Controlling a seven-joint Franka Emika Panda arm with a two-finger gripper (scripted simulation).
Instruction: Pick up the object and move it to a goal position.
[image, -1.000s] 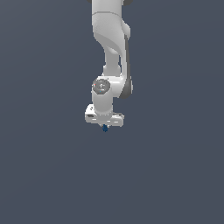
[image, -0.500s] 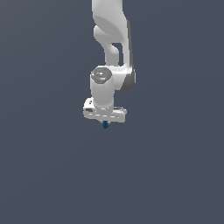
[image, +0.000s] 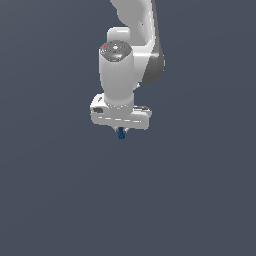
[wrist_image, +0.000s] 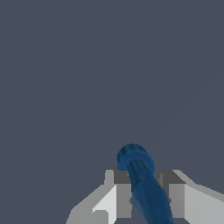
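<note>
The object (image: 121, 133) is a small dark blue blob that pokes out just below my white gripper (image: 121, 131) in the exterior view. In the wrist view the object (wrist_image: 142, 183) shows as a dark blue elongated piece with a rounded end, held between my two fingers (wrist_image: 114, 192). The gripper (wrist_image: 142, 194) is shut on it and carries it above the plain grey floor. No goal marker shows in either view.
The white arm (image: 132, 55) reaches down from the upper middle of the exterior view. A flat dark grey floor (image: 55, 200) fills both views.
The arm has risen and come nearer the exterior camera with the blue object in its grip. The wrist has stayed upright, and its top cap still faces the camera.
</note>
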